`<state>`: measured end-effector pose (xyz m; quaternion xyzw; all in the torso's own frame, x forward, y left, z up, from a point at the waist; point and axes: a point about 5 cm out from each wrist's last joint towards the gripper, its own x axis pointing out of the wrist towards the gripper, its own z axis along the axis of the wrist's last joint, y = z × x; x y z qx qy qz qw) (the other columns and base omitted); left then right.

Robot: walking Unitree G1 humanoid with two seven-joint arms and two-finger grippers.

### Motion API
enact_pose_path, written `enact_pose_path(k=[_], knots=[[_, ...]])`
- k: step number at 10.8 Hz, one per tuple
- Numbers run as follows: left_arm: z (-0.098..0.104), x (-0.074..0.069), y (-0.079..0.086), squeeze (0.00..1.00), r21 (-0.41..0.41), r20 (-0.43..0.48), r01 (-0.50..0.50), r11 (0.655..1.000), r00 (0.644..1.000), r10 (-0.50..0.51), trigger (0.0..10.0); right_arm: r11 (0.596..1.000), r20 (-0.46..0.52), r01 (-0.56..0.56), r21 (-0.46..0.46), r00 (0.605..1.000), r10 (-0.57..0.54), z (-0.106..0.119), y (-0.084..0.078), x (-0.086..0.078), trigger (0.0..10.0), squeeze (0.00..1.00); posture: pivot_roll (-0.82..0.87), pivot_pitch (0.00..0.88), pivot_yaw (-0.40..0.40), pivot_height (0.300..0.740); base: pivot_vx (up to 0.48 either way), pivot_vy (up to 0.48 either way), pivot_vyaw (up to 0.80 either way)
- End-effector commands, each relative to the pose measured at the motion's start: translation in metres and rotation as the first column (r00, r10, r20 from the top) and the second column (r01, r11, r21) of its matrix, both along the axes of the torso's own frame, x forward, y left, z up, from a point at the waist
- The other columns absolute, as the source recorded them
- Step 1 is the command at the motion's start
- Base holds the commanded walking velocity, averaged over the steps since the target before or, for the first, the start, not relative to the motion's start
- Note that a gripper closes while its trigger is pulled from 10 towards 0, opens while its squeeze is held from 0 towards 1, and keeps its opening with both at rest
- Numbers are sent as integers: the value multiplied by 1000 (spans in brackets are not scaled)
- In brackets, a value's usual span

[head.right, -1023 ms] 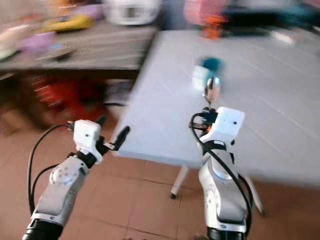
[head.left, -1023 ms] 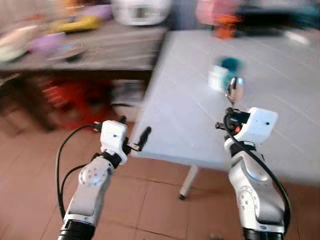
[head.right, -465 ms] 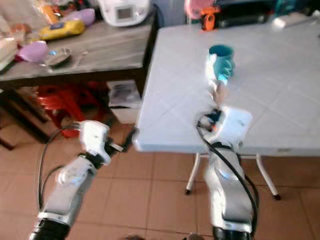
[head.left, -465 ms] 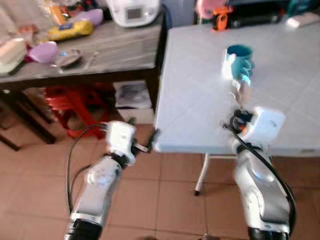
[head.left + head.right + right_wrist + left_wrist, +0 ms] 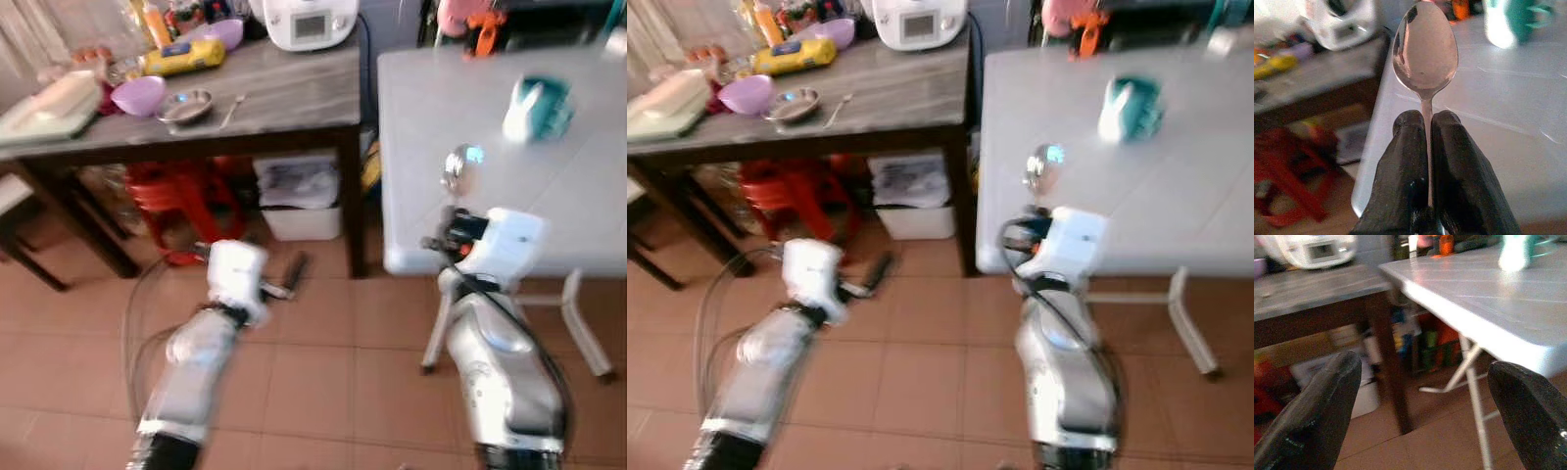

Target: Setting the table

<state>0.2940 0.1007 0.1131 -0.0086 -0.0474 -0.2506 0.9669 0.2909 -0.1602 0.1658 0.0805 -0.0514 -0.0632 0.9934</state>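
Note:
My right gripper [image 5: 1425,127] is shut on the handle of a steel spoon [image 5: 1425,46], whose bowl stands upright above the fingers [image 5: 1452,142]. In the left eye view the spoon [image 5: 458,168] rises over the near left part of the white table [image 5: 549,186]. A teal and white cup [image 5: 534,106] stands further back on that table. My left gripper [image 5: 289,279] hangs over the tiled floor, left of the table's corner. In the left wrist view its two black fingers [image 5: 1317,411] stand wide apart, open, with nothing between them.
A dark wooden side table [image 5: 265,108] at the left carries a white appliance [image 5: 312,22], a purple bowl [image 5: 138,95], a steel dish [image 5: 184,103] and a yellow pack [image 5: 181,56]. Red stools [image 5: 181,196] and a white box [image 5: 299,196] sit beneath it. White table legs [image 5: 578,323] stand near my right arm.
The camera has swung left and pulled back: the side table now takes more of the picture and the white table sits further right. The spoon stays in my right gripper.

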Motion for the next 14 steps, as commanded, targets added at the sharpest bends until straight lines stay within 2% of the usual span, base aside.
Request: enact_pose_path(k=[1, 9, 10, 14], knots=[[1, 2, 9, 0, 23, 9, -27, 999, 1000, 27, 10000, 1000, 23, -26, 16, 999, 25, 4, 8, 0, 10000, 0, -99, 90, 146, 740, 0, 480, 0], [3, 2, 0, 0, 4, 18, -29, 1000, 999, 29, 10000, 1000, 41, -24, 4, 999, 24, 5, 8, 0, 10000, 0, -99, 89, 146, 740, 0, 480, 0], [5, 2, 0, 0, -4, 48, -42, 999, 998, 43, 10000, 1000, 42, -26, 3, 999, 25, 5, 8, 0, 10000, 0, -100, 88, 146, 740, 0, 0, 0], [8, 3, 0, 0, -36, 38, -30, 999, 999, 32, 10000, 1000, 49, -29, -9, 998, 30, 5, 8, -1, 10000, 0, -102, 89, 145, 740, 64, 0, 0]])
